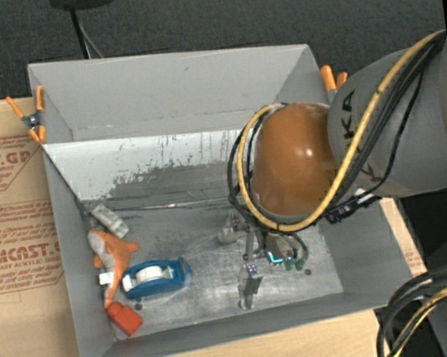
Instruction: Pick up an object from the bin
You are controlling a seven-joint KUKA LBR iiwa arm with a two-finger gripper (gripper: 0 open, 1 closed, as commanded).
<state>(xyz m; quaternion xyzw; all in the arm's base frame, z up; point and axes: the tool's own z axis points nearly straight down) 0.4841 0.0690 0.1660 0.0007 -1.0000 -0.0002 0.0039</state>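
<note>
Your gripper (pixel 250 281) hangs low over the bare floor of the bin (pixel 170 90); whether it is open, you cannot tell. At its nine o'clock lies a blue tape dispenser (pixel 155 278), probably light, stiff, slick plastic. Pinch across its flat sides.

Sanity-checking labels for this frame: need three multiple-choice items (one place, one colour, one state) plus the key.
1. Where in the bin is the tape dispenser?
A. left part
B. right part
C. against the far wall

2. The block in the near-left corner is:
A. green
B. red
C. yellow

3. The gripper is:
A. touching the dispenser
B. outside the bin
C. over bare bin floor

Key: 1 A, it lies beside the orange piece near the left wall. 2 B, plainly red. 3 C, it hangs right of centre, apart from every thing.
</note>
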